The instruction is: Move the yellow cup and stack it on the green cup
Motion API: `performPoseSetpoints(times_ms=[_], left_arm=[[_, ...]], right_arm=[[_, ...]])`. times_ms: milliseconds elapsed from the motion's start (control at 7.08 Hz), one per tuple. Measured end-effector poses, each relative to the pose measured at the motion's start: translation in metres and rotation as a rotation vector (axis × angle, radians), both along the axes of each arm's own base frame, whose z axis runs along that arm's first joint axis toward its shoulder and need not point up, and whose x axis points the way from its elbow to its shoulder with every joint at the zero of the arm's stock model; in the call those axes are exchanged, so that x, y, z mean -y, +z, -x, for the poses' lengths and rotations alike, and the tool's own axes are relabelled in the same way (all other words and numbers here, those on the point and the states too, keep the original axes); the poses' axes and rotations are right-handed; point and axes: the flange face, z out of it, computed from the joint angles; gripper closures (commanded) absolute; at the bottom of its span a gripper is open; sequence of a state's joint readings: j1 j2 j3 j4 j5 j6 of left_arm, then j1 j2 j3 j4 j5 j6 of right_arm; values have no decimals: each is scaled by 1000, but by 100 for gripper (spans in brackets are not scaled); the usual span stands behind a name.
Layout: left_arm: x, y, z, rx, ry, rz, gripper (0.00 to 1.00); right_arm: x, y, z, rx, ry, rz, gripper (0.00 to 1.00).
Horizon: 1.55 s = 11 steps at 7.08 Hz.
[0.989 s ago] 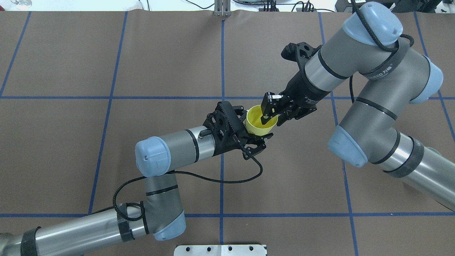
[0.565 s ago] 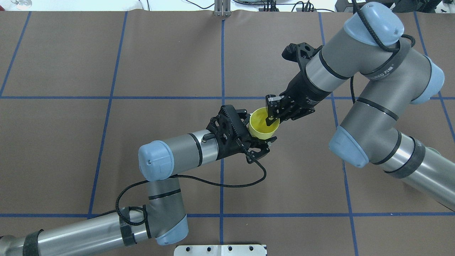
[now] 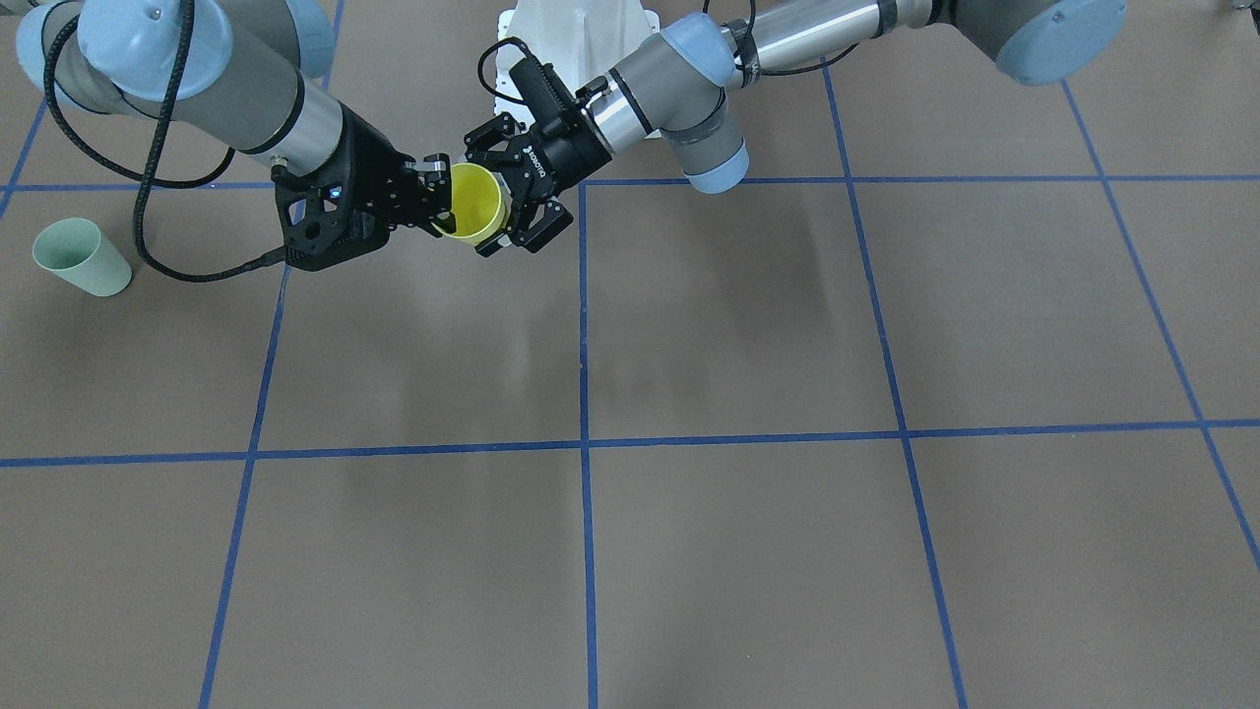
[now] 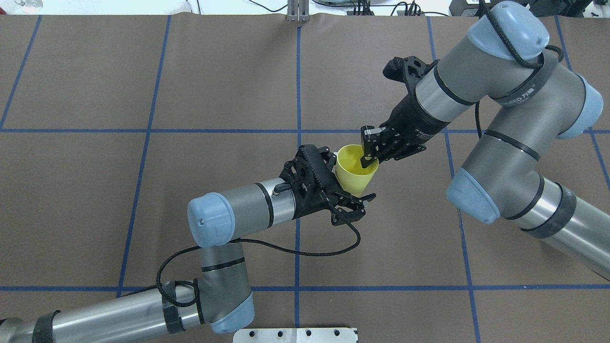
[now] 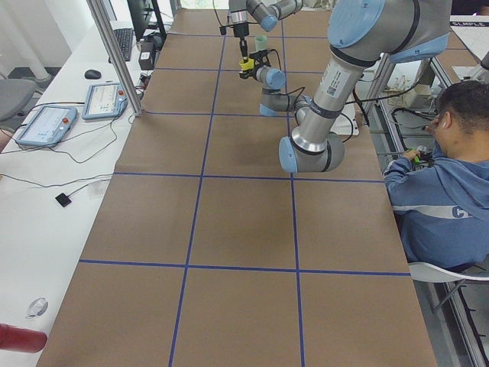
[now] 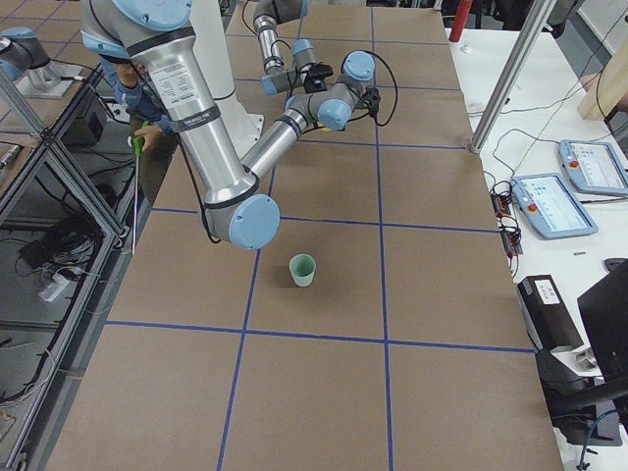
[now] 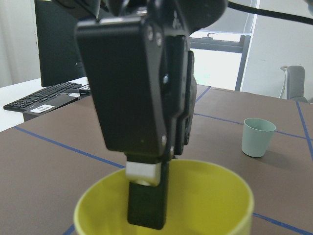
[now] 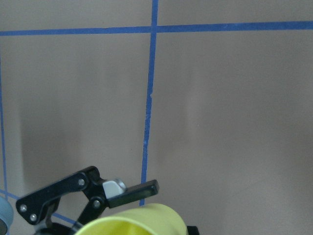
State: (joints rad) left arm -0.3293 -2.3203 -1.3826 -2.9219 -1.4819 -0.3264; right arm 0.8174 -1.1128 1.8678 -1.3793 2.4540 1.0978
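The yellow cup (image 4: 355, 172) hangs upright in mid-air over the table's middle (image 3: 471, 202). My right gripper (image 4: 368, 161) is shut on the cup's rim, one finger inside and one outside; the left wrist view shows the inner finger (image 7: 145, 205) against the wall of the cup (image 7: 215, 196). My left gripper (image 4: 352, 177) is open, its fingers either side of the cup's lower body. In the right wrist view one left finger (image 8: 132, 188) stands apart from the cup (image 8: 139, 223). The green cup (image 3: 81, 258) stands upright alone on the table on my right side (image 6: 303, 269).
Blue tape lines (image 4: 298, 95) divide the brown table cover. A metal plate (image 4: 295, 335) sits at the table's near edge and a post (image 4: 298, 12) at the far edge. A seated person (image 5: 443, 191) is beside the table. Tablets (image 5: 46, 122) lie on a side bench.
Both grippers and the yellow cup have shifted slightly right and nearer. The left gripper's fingers have spread away from the cup while the right gripper has closed on the rim.
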Motion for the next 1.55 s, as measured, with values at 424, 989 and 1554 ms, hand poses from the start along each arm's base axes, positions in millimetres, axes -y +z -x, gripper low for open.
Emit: performPoseSetpoints(times_ms=[424,989,1554], left_arm=[[0,-5,5,-12,-3,-6,0],[11,-4,14,-31,-84,37,0],[60,82,47,-14,-234,259,0]], right_arm=[[18,37,-43,-23,44,56,100],[32,124,-192,-131,334,125,100],[-73,200,-291,-294,521,106,100]])
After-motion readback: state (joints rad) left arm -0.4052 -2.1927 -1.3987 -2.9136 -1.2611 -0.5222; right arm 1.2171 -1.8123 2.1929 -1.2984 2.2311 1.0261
